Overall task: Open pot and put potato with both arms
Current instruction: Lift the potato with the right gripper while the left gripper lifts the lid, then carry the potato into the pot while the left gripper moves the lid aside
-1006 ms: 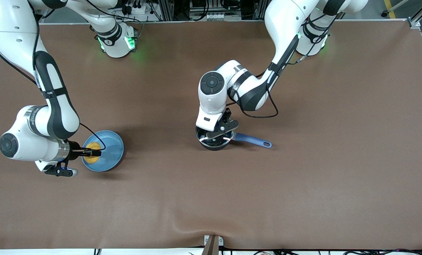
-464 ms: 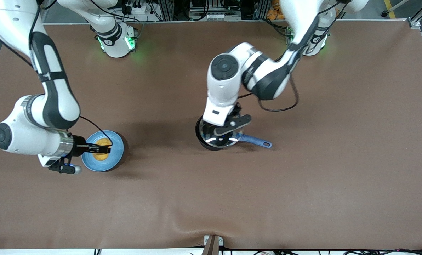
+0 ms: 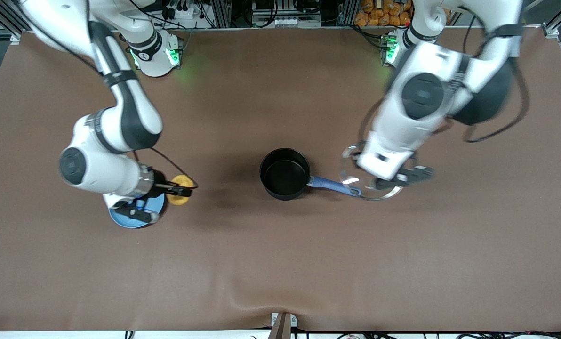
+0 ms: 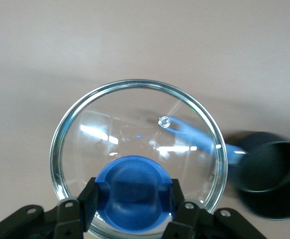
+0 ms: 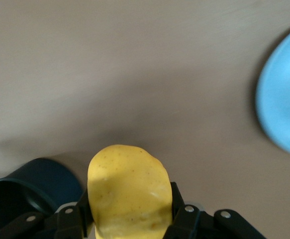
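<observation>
**With the lid off, the potato heads for the open pot**

As seen from the front camera, the pot (image 3: 284, 173) stands uncovered at the middle of the table (image 3: 280, 263), its blue handle pointing toward the left arm's end. The left gripper (image 3: 389, 180) hangs over the bare table just past the tip of that handle, carrying the glass lid (image 3: 368, 173) clear of the pot. The right gripper (image 3: 179, 189) holds the potato (image 3: 179, 189) in the air between the light-blue plate (image 3: 120, 219) and the pot, the plate now empty as far as this view shows.

From the left wrist camera, the lid's blue knob (image 4: 133, 191) sits squarely between the two fingers (image 4: 94, 199), which pinch it from either side. The glass disc hangs under them; through it the pot's handle shows, and the black pot (image 4: 270, 179) lies off to one side, apart from the lid.

From the right wrist camera, the potato (image 5: 129, 191) is clamped between the fingers (image 5: 180, 209), bulging out past their tips. The pot (image 5: 28, 191) lies ahead and to one side of the fingers, not yet under them, and the plate (image 5: 283, 104) is well clear.

Opening looks done and the potato is picked up. Left, by this reading: carrying it over the rim and letting go inside.
</observation>
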Robot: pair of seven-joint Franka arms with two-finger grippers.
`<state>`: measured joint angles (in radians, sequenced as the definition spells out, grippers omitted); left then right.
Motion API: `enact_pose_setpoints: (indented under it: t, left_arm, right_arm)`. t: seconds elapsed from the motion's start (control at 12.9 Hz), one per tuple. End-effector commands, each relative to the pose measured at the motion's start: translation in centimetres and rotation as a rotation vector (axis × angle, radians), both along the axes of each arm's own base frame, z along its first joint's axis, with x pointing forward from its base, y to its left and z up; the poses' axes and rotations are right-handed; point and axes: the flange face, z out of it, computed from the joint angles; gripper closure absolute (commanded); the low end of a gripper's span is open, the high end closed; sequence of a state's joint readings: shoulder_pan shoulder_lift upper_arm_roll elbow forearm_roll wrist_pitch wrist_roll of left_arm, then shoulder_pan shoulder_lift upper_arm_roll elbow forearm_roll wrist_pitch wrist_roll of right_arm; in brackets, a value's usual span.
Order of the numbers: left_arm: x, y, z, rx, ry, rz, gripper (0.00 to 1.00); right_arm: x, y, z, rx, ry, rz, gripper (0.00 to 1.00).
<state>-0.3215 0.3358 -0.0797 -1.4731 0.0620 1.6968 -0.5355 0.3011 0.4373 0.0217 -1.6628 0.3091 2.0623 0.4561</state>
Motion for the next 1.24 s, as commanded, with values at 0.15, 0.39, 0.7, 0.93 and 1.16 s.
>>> enact_pose_setpoints:
  t: [0.15, 0.39, 0.7, 0.93, 1.16]
  left_arm:
    - [-0.6, 17.3, -8.0, -0.106, 0.039, -0.080, 1.00]
    - [-1.4, 19.5, -13.1, -0.106, 0.018, -0.104, 1.00]
    - [-2.6, 22.2, -20.0, -0.070, -0.044, -0.124, 1.00]
    - [-3.0, 22.3, -23.4, -0.079, -0.065, -0.128, 1.00]
    - [-3.1, 22.1, -25.7, -0.085, -0.064, -0.129, 1.00]
  right_arm:
    - [-3.6, 12.8, 1.0, 0.041, -0.137, -0.040, 0.92]
    - [-6.6, 19.2, -0.8, 0.058, -0.179, -0.035, 0.94]
    - [-10.3, 25.5, -5.7, 0.062, -0.249, 0.015, 1.00]
    - [-12.4, 27.5, -9.1, 0.009, -0.258, 0.091, 1.00]
    - [-13.0, 27.8, -11.6, -0.036, -0.254, 0.138, 1.00]
